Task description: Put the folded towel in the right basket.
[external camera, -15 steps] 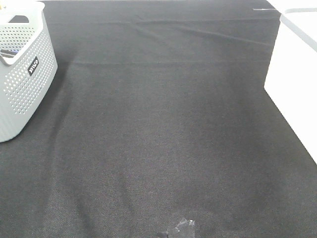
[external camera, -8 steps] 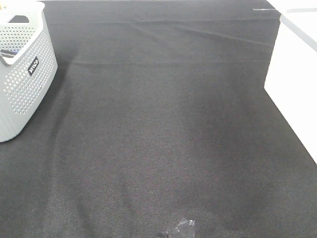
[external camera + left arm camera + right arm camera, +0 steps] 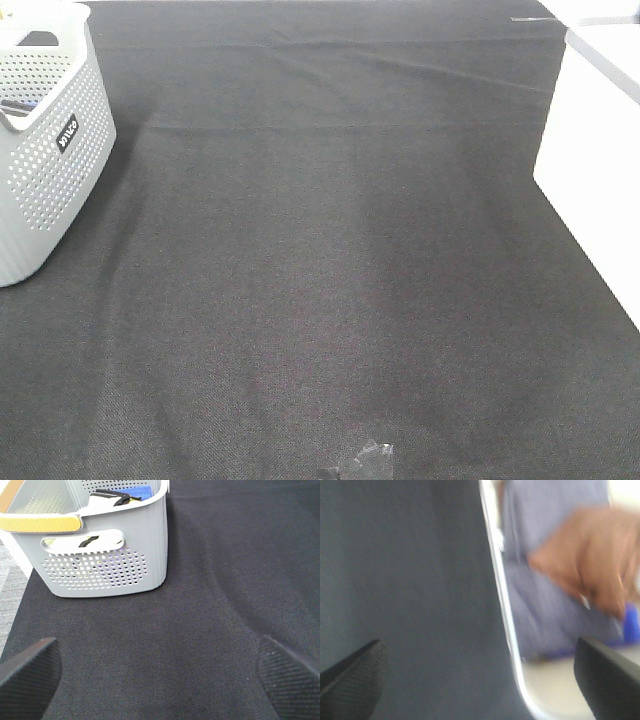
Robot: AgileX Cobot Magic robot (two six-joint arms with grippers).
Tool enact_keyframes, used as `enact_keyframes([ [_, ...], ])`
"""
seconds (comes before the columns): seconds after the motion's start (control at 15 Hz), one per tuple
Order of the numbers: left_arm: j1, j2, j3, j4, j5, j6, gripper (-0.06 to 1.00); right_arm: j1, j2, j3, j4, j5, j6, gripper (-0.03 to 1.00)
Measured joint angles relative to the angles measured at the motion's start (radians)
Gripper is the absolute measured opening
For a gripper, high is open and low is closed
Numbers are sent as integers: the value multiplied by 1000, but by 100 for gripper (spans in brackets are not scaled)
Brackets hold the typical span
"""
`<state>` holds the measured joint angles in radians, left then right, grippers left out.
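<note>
Towel (image 3: 545, 615): not surely identified; blurred pale grey-violet mass seen past the white rim of the right basket (image 3: 500, 595), right wrist view only. Not visible from the high camera.

Right basket (image 3: 600, 150): white, at the right edge of the black table (image 3: 330, 260). Contents blurred; brown cloth-like item over the mass, blue object (image 3: 631, 622) beside it.

Left basket (image 3: 45, 170): grey, perforated, far left corner of the table. Yellow handle (image 3: 40, 522) across the top. Holds a blue cloth (image 3: 134, 491) and black items (image 3: 112, 496); rest hidden.

Left gripper (image 3: 160, 675): spread wide, holding nothing, above bare table near the left basket.

Right gripper (image 3: 480, 680): spread wide, holding nothing, beside the right basket's rim.

Dark scrap (image 3: 368, 460): on the table's near edge.
</note>
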<state>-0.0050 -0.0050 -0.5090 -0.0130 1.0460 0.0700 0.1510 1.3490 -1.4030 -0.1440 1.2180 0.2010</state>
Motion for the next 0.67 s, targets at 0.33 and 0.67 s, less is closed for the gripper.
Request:
enact_keyframes([
  [0.33, 0, 0, 0, 0, 0, 0, 99, 0, -450, 408, -13, -107, 23, 96],
  [0.67, 0, 0, 0, 0, 0, 0, 99, 0, -917, 711, -13, -233, 16, 96],
])
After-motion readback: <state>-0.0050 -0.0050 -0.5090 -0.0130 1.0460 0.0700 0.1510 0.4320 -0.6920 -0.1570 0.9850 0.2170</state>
